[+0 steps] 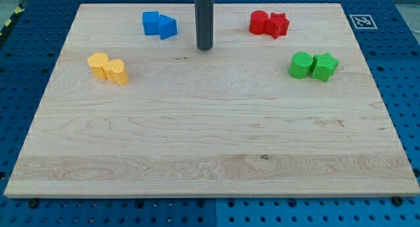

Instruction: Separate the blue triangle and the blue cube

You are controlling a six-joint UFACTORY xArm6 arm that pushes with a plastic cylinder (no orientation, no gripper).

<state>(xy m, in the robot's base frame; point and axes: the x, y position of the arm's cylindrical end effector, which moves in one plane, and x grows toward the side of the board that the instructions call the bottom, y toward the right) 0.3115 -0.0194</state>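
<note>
i carry no pincer, only a dark rod, and my tip rests on the desk near the view's top. just to its left sit the blue cube and the blue triangle, touching each other. red blocks lie to my tip's right, green blocks lower right, yellow blocks lower left.
</note>
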